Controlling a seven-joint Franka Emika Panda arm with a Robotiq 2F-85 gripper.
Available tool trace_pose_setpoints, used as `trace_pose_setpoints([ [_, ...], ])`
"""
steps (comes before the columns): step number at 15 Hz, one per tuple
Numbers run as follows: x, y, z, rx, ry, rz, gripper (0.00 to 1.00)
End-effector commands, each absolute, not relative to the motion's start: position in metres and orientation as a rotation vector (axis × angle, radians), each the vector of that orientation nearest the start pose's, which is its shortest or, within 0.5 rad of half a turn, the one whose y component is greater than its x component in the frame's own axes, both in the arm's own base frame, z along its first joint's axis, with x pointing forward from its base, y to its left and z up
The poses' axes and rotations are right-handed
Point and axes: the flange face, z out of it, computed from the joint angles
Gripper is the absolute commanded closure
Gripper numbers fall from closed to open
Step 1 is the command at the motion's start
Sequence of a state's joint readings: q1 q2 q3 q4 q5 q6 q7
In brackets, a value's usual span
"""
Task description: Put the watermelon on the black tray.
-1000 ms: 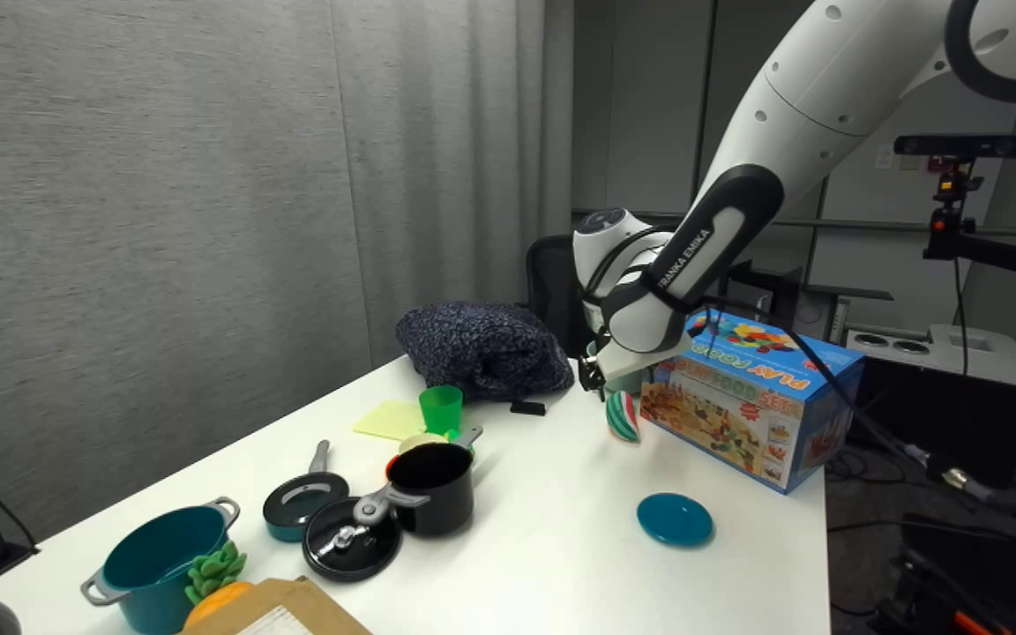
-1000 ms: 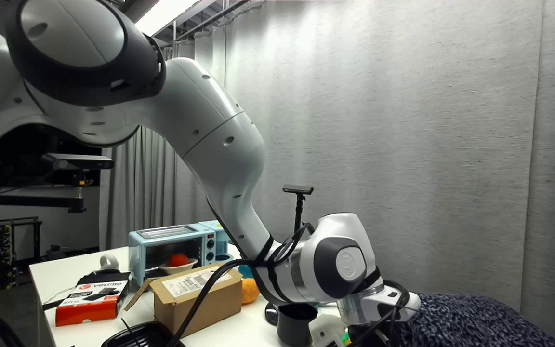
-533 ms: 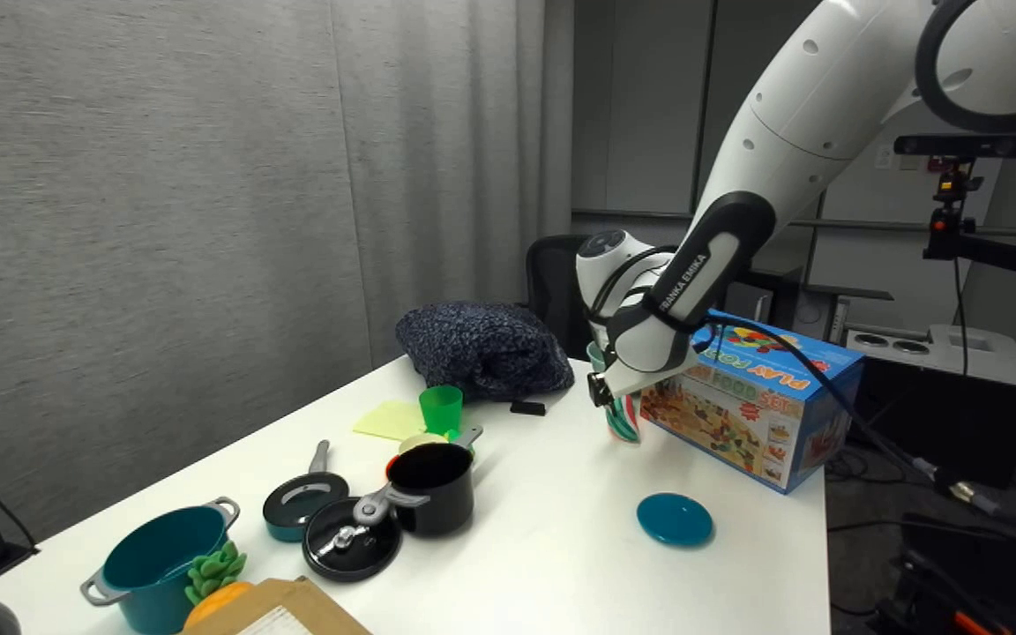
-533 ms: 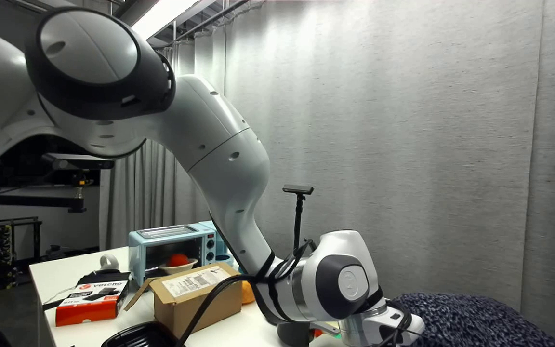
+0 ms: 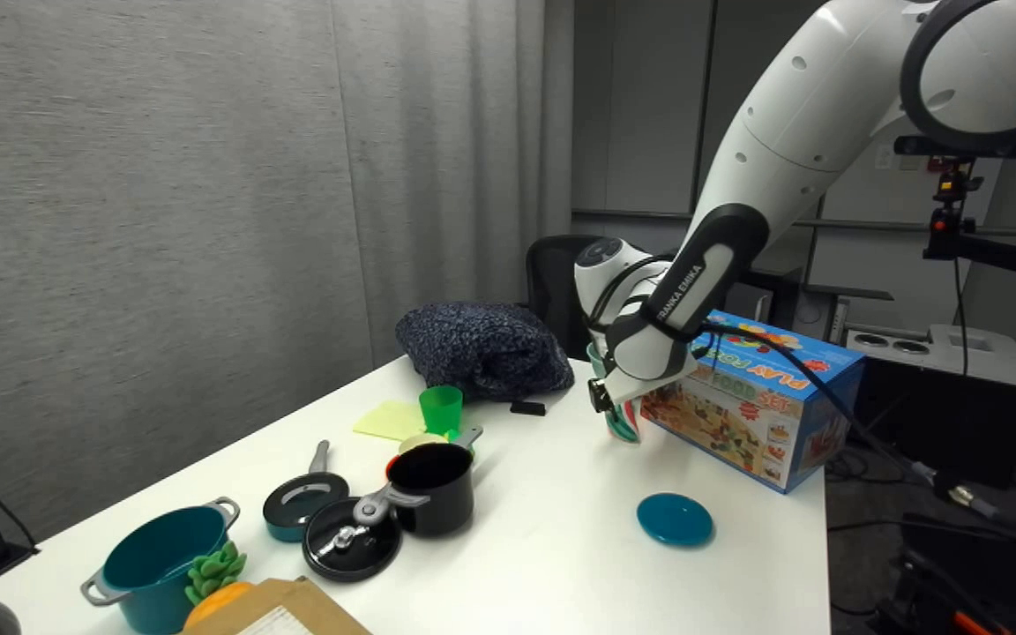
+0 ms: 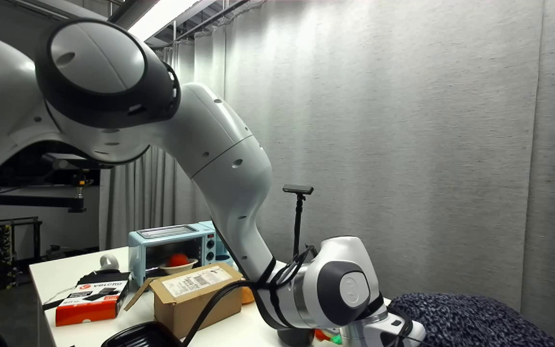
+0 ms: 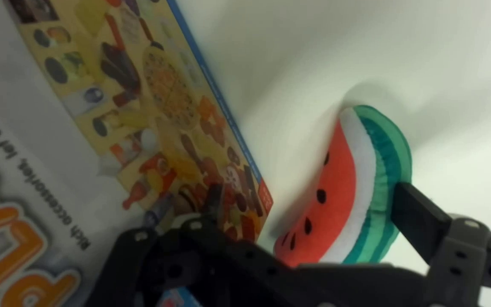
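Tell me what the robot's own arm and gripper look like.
The arm is white, its links smooth and rounded, with small oval recesses and a black ring round one joint. FRANKA EMIKA lettering marks it. Black straps circle it and black cables run along it. The gripper is black and dark grey, with blocky fingers and pale round screw heads.
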State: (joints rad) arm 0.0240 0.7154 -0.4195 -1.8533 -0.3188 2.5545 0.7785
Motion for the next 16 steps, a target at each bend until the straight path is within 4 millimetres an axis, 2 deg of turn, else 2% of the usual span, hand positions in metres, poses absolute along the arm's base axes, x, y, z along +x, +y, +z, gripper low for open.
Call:
trace_pose_setpoints([
  [1,0.606,-0.236,0.161,-3.286,1.419,-0.216,0.00],
  [6,0.609,-0.241,0.160,-3.275,1.455,-0.225,0.00],
  [13,0.614,-0.262,0.159,-3.181,1.710,-0.291,0.00],
  [16,0.615,-0.263,0.156,-3.163,1.748,-0.302,0.00],
])
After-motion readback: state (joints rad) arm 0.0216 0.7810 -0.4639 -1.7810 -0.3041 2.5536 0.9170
